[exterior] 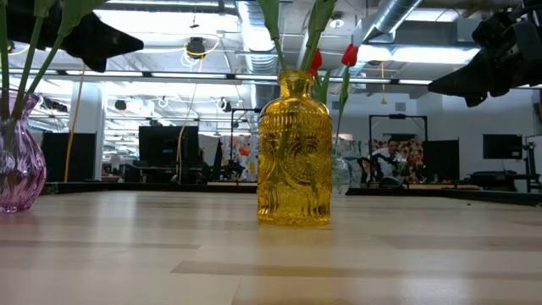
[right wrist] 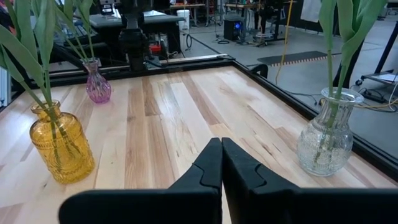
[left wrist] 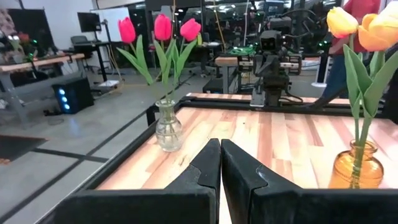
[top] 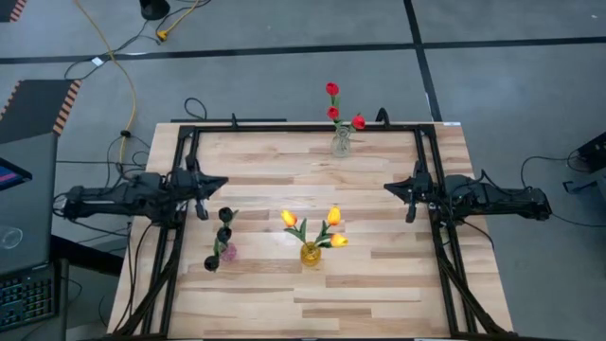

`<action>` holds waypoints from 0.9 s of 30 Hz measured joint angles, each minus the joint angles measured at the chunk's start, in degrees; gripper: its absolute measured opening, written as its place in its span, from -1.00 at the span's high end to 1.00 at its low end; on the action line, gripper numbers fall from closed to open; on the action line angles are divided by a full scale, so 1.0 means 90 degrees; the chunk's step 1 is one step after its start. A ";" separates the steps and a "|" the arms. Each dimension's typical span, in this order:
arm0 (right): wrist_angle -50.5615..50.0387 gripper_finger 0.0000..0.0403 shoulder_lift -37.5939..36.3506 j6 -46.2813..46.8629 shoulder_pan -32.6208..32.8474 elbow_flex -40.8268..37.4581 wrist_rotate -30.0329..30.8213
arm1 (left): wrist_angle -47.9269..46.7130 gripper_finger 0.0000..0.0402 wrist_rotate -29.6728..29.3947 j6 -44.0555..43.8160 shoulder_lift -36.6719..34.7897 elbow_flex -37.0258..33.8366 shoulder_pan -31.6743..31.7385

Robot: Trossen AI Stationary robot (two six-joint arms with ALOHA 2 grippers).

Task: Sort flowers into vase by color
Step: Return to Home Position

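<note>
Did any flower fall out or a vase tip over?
Nothing stands out. The clear glass vase holds red tulips, the yellow glass vase holds yellow tulips, the purple vase black tulips. All stand upright on the wooden table, every flower inside one. Left gripper and right gripper wait shut at sides.

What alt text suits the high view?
On a wooden table, red tulips stand in a clear vase, black tulips in a purple vase, yellow tulips in a yellow vase. The left tool and right tool wait at the sides.
</note>
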 joint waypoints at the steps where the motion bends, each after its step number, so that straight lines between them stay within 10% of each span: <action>1: 0.0000 0.85 0.0000 0.0000 0.0000 0.0000 0.0002 | 0.0032 1.00 0.0040 -0.0004 0.0057 0.0000 0.0023; 11: 0.0000 0.85 0.0000 0.0000 0.0000 0.0000 -0.0005 | 0.2254 1.00 0.0324 0.0297 0.0600 -0.0883 0.0233; 27: -0.0007 0.85 0.0000 -0.0164 0.0000 0.0000 -0.0032 | 0.2892 1.00 0.0810 0.0443 0.0596 -0.1627 0.1050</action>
